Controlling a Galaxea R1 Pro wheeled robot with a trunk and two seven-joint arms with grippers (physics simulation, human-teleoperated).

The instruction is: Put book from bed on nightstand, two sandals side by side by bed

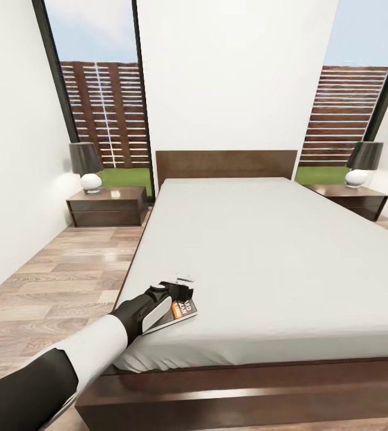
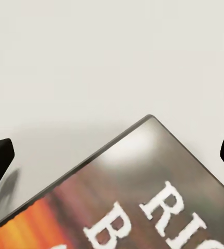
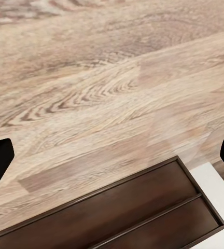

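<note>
Pale grey mattress covers the bed (image 1: 266,263), and the book (image 1: 185,311) (dark cover, orange band, white lettering) lies flat near its front left corner. The left claw (image 1: 179,291) hovers right over the book, its fingers spread wide apart and holding nothing. The right claw (image 3: 112,155) is likewise open, above wood-plank floor (image 3: 91,78) beside a dark two-panelled piece of furniture.

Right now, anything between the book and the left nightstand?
Head view: only bare mattress edge, the bed frame and open wood floor separate the book from the nightstand.
</note>
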